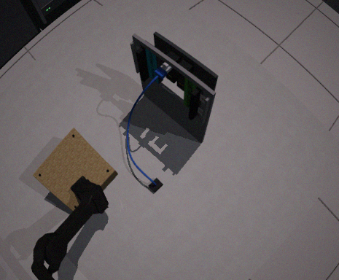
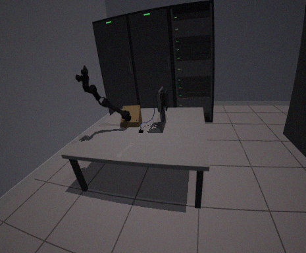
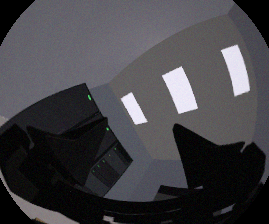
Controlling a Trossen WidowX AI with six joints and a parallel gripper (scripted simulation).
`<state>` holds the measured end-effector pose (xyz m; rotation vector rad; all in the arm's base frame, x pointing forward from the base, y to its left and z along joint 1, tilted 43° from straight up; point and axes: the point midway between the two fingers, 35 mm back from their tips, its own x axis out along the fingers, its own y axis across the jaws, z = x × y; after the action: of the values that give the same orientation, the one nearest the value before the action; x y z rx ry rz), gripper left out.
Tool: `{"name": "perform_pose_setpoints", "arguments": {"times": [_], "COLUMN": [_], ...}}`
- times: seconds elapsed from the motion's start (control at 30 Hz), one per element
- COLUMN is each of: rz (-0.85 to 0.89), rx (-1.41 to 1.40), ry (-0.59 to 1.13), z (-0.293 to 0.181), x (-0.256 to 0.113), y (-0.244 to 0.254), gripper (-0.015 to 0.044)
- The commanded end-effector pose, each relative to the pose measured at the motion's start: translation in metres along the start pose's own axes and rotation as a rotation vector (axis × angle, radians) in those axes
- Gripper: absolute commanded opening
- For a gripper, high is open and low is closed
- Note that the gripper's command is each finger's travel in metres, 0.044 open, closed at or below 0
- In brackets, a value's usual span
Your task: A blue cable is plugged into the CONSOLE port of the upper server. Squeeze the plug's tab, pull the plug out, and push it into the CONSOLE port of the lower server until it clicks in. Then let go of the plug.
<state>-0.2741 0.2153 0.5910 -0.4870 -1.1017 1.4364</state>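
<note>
Clearly open, well apart from the server frame: the gripper, raised on a dark arm. Across from the frame's plug side, under the arm's foot, a tan block. Between block and frame, a small black anchor, with the blue cable bowing up before the frame. High on the frame, the blue plug, long axis crosswise to the panel, nose towards it; port label too small to read. Beneath the frame, a pale table; beyond, dark cabinets and tiled floor.
</note>
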Motion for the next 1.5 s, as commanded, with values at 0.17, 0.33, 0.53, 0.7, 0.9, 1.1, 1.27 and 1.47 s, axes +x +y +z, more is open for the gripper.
{"name": "perform_pose_setpoints", "arguments": {"times": [0.17, 0.33, 0.53, 0.7, 0.9, 1.1, 1.27, 1.47], "rz": [-0.085, -0.204, -0.382, -0.555, -0.784, -1.022, -1.212, -1.413], "rx": [0.154, 0.326, 0.536, 0.711, 0.917, 1.106, 1.242, 1.366], "ry": [-0.193, -0.384, -0.565, -0.666, -0.711, -0.661, -0.54, -0.311], "z": [0.011, 0.003, -0.038, -0.095, -0.185, -0.288, -0.373, -0.463], "x": [-0.038, -0.083, -0.133, -0.168, -0.199, -0.217, -0.224, -0.228], "y": [-0.054, -0.116, -0.185, -0.231, -0.263, -0.265, -0.241, -0.187], "gripper": [0.0242, 0.0239, 0.0239, 0.0239, 0.0239, 0.0239, 0.0239, 0.0239]}}
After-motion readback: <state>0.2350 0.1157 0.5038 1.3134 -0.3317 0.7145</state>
